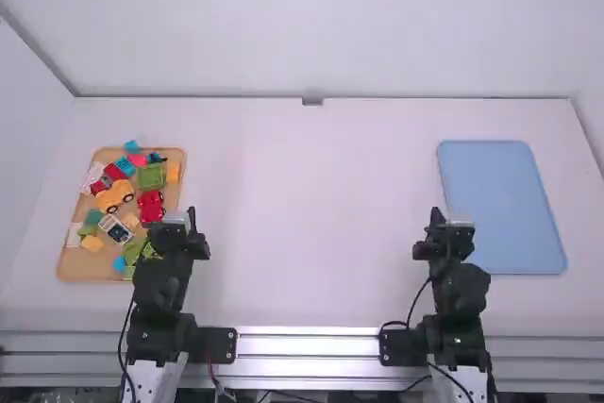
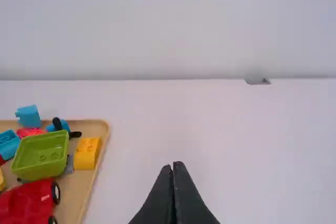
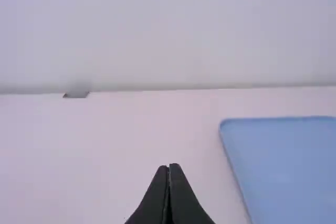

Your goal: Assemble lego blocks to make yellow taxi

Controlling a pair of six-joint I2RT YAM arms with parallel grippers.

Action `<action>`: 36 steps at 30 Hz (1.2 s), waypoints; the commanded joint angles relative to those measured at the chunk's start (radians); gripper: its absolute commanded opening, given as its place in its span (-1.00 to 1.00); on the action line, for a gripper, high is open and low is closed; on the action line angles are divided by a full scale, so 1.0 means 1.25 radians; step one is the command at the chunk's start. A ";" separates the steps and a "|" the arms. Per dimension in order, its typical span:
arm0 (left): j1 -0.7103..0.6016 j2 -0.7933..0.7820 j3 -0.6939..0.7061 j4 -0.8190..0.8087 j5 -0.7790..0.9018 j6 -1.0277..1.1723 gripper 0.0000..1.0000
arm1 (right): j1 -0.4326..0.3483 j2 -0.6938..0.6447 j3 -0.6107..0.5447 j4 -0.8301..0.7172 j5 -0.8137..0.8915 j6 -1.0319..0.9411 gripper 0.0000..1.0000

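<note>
My left gripper (image 1: 192,218) is just right of the wooden tray (image 1: 71,261) of blocks; in the left wrist view this gripper (image 2: 172,165) has its fingertips together, holding nothing. My right gripper (image 1: 438,218) is beside the blue tray's left edge; in the right wrist view the gripper (image 3: 169,167) is shut on nothing. In the wooden tray lie a yellow vehicle piece with wheels (image 1: 114,195), a red vehicle piece (image 1: 151,206), a yellow block (image 2: 87,153), a green box-shaped piece (image 2: 41,155) and a cyan piece (image 2: 29,116).
A flat blue tray (image 1: 500,205) lies at the right side of the table (image 1: 311,224). White walls stand along the back and sides. A small grey fitting (image 1: 312,101) sits at the middle of the table's back edge.
</note>
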 commanded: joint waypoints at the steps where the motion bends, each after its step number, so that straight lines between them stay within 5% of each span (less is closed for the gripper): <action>1: 0.000 0.000 0.000 0.000 0.000 0.000 -0.99 | 0.000 0.000 0.000 0.000 -0.002 -0.002 -0.99; 19: -0.004 0.126 0.122 -0.044 -0.037 0.007 -0.73 | 0.010 0.134 0.122 -0.023 -0.007 -0.021 -0.73; 36: -0.006 0.461 0.423 -0.121 -0.187 0.055 -0.11 | 0.080 0.462 0.407 -0.024 -0.019 -0.108 -0.10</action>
